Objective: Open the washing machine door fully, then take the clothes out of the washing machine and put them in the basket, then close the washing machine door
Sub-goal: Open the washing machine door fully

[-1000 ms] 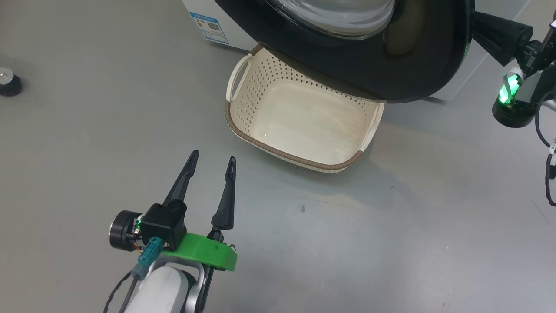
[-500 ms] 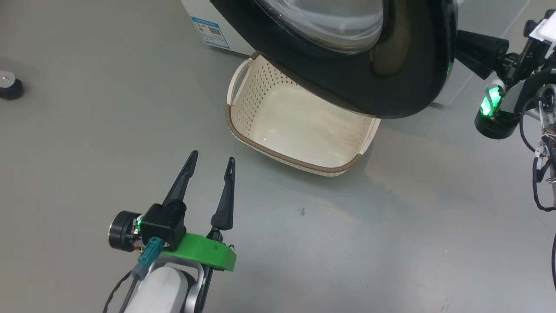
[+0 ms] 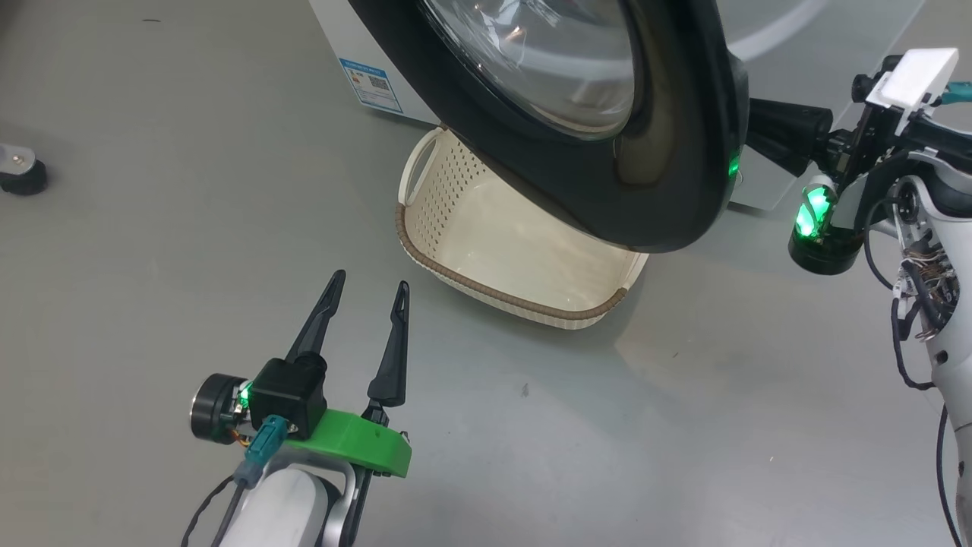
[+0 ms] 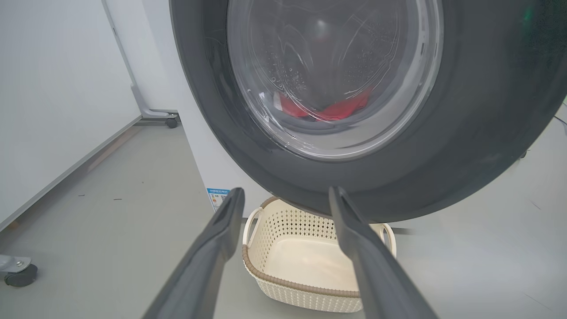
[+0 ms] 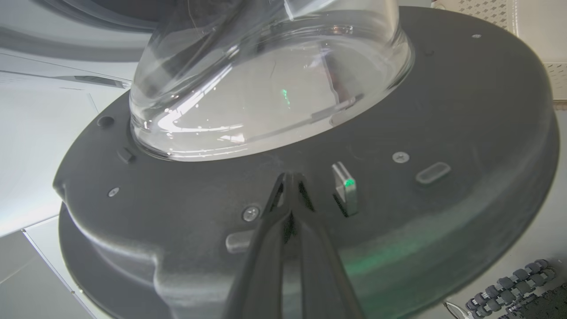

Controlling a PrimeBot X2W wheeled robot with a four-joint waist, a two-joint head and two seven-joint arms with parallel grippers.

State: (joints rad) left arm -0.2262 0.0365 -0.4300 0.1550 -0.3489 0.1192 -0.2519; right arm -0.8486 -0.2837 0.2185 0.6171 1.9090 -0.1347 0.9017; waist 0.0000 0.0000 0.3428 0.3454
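Washing machine door [image 3: 668, 152], one, overhangs one basket [image 3: 516, 296]; left hand [image 3: 370, 279] apart, right hand [image 5: 290, 179] together.

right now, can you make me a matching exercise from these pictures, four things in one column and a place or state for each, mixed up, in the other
Column one
1. left claw
2. right claw
3. basket
4. clothes

Column two
a. empty, on the floor below the door
b. shut, tips at the door's inner side
c. red, seen through the door
d. open, holding nothing

Pairs: 1-d, 2-b, 3-a, 4-c
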